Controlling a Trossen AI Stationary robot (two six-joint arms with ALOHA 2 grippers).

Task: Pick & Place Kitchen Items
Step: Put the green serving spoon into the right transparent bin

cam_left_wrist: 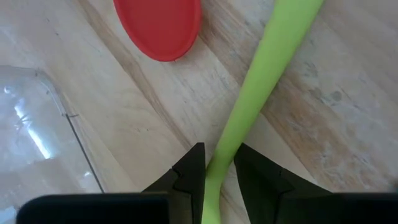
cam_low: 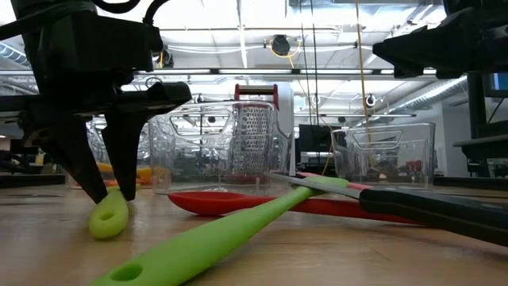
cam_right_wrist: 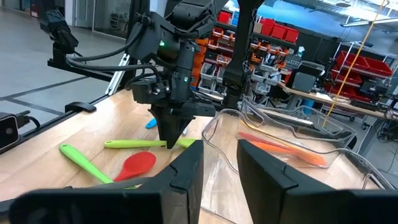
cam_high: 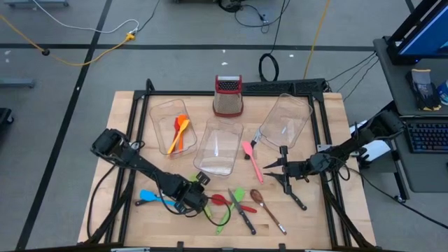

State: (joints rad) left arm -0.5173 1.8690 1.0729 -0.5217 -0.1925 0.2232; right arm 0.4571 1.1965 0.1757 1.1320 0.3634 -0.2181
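My left gripper (cam_high: 198, 203) stands at the table's near middle, fingers pointing down, shut on a lime-green utensil (cam_left_wrist: 249, 93) that lies on the wood; the gripper also shows in the low view (cam_low: 111, 187). A red spoon (cam_high: 220, 199), a second green utensil (cam_high: 222, 222), a black-handled knife (cam_high: 245, 213) and a brown spoon (cam_high: 266, 206) lie just right of the left gripper. A blue utensil (cam_high: 150, 197) lies to the gripper's left. A pink spatula (cam_high: 252, 159) lies by my right gripper (cam_high: 276, 171), which is open and empty above the table (cam_right_wrist: 219, 168). My left gripper pinches the green utensil's handle (cam_left_wrist: 214, 180) between its two fingers, close to the utensil's head. The fingers come from above, pointing down, and lie across the handle. The utensil lies flat on the table.
Three clear bins stand at the back: the left one (cam_high: 159, 112) holds orange spatulas (cam_high: 178, 133), the middle one (cam_high: 218, 164) shows nothing inside, and the right one (cam_high: 297, 108) looks empty. A red-topped grater (cam_high: 227, 94) stands behind the bins. A black-handled tool (cam_high: 295, 199) lies near right.
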